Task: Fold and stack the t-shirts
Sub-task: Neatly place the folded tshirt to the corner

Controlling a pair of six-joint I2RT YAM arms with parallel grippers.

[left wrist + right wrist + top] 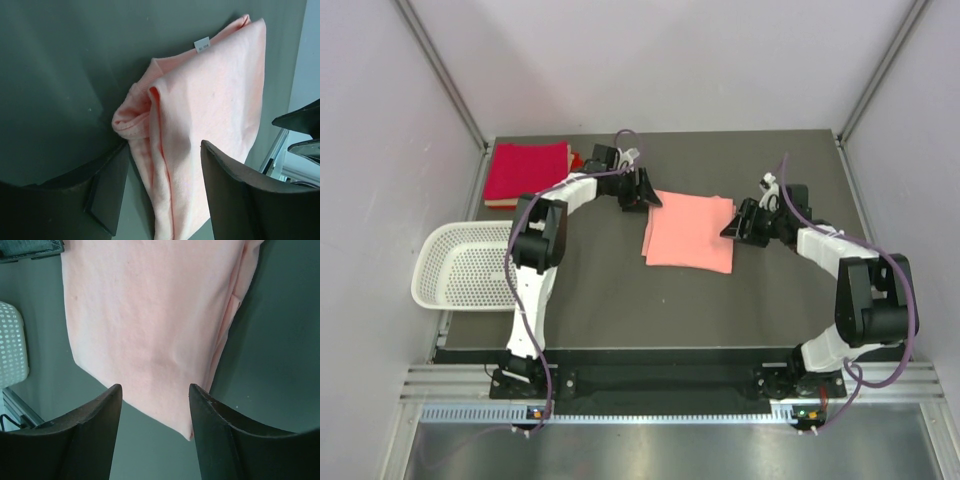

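A salmon-pink t-shirt (690, 232) lies folded into a rectangle in the middle of the dark table. Its small white tag (202, 45) shows in the left wrist view. My left gripper (645, 190) sits at the shirt's back left corner. It is open, and a bunched fold of the pink cloth (165, 150) lies loose between its fingers (107, 192). My right gripper (735, 222) is at the shirt's right edge, also open, with a flat corner of the shirt (150, 315) between its fingertips (220, 435), unpinched. Folded crimson t-shirts (525, 172) are stacked at the back left corner.
A white perforated basket (465, 265) hangs over the table's left edge; its rim (12, 345) shows in the right wrist view. Grey walls and metal frame posts close in the back and sides.
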